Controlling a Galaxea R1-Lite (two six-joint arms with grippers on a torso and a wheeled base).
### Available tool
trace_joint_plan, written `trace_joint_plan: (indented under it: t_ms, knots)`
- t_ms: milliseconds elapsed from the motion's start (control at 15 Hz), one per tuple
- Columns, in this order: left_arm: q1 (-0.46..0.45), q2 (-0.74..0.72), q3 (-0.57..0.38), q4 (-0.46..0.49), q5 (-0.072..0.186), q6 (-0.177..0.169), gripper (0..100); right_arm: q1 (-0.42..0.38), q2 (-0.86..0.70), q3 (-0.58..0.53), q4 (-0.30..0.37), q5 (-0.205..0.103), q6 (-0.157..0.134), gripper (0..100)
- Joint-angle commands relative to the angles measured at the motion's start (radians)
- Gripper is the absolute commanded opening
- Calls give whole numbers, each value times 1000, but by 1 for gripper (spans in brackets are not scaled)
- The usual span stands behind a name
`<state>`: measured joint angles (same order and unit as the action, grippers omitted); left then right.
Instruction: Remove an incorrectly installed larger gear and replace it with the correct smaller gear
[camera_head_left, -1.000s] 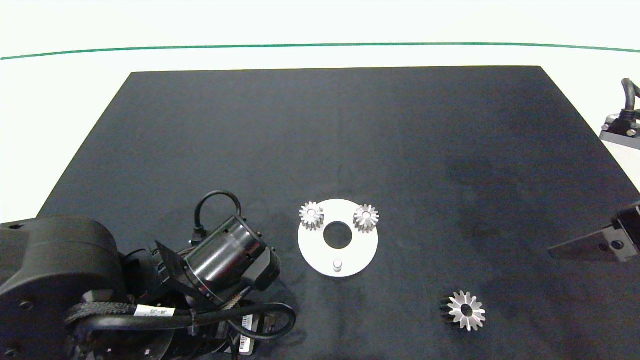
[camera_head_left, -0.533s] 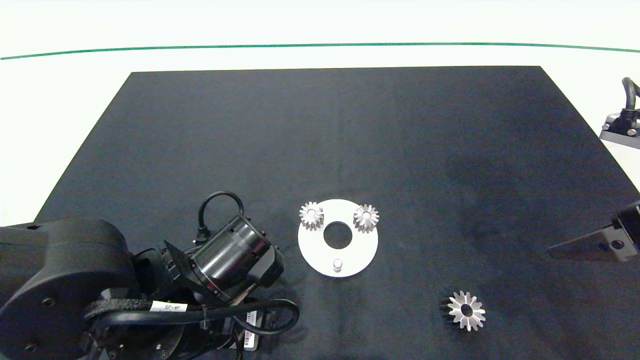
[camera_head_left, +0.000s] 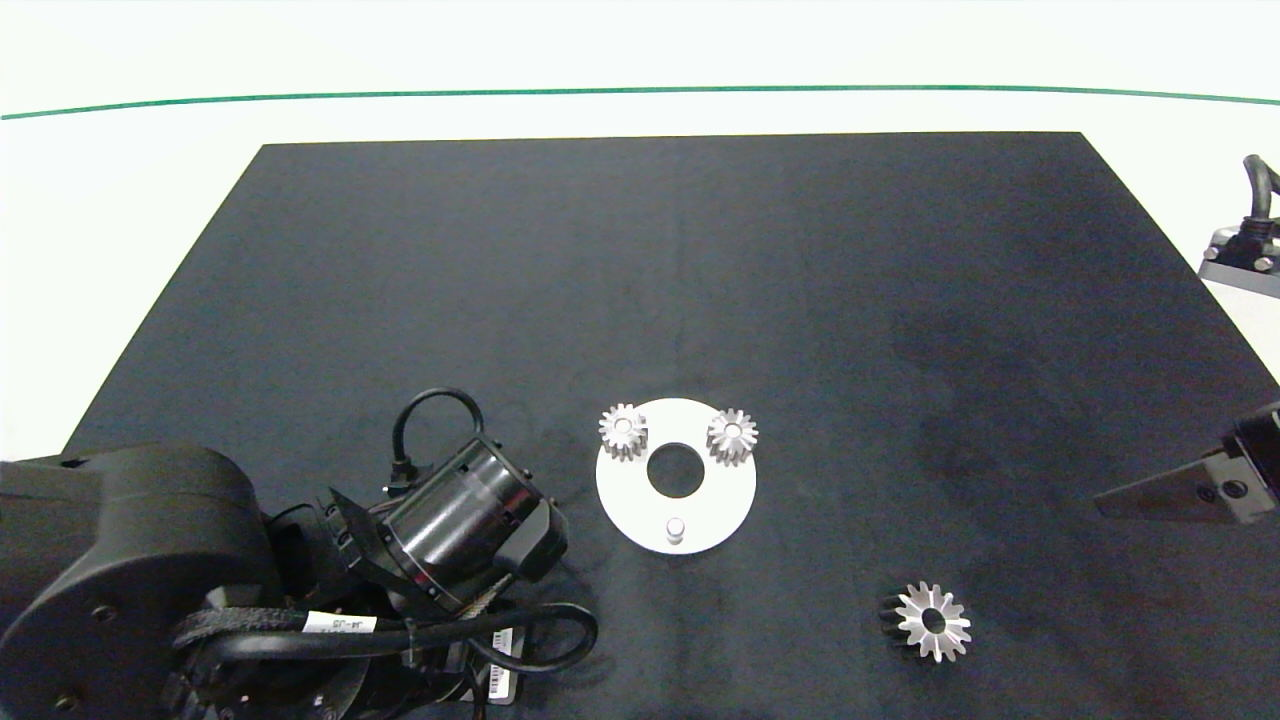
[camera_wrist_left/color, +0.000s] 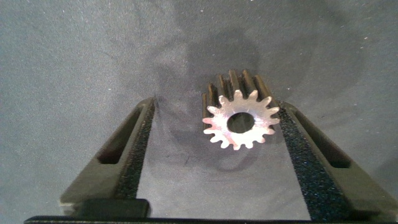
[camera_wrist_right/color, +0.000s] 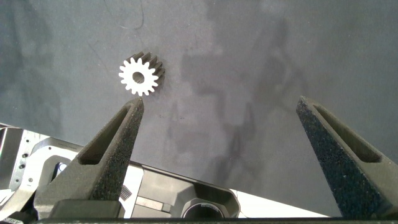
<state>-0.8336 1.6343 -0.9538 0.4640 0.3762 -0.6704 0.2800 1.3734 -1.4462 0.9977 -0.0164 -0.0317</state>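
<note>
The smaller gear (camera_wrist_left/color: 240, 121), silver with short blunt teeth and a round bore, lies on the black mat between the fingers of my open left gripper (camera_wrist_left/color: 216, 107), close against one finger. In the head view my left arm (camera_head_left: 460, 520) covers that gear and the fingers. The larger gear (camera_head_left: 932, 622), star-toothed, lies loose on the mat at the front right and also shows as the larger gear (camera_wrist_right/color: 142, 76) in the right wrist view. My right gripper (camera_wrist_right/color: 219, 106) hangs open above the mat, apart from it.
A white round plate (camera_head_left: 640, 500) with a centre hole carries two small gears (camera_head_left: 623, 430) (camera_head_left: 732, 435) on its far side and a bare peg (camera_head_left: 676, 528) on its near side. The black mat (camera_head_left: 660, 280) ends at white table on all sides.
My left arm has changed its pose slightly, but its gripper is still over the same spot. The right arm, the plate and the larger gear have not moved.
</note>
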Motion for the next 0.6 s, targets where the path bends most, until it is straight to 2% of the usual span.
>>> trace_joint_plan:
  t_ms: [67, 600]
  knots:
    - [-2, -1, 6, -2, 3, -9, 72, 1, 1, 1, 6, 0, -1, 100]
    - [-9, -1, 6, -13, 1, -17, 56, 1, 0, 1, 6, 0, -2, 100]
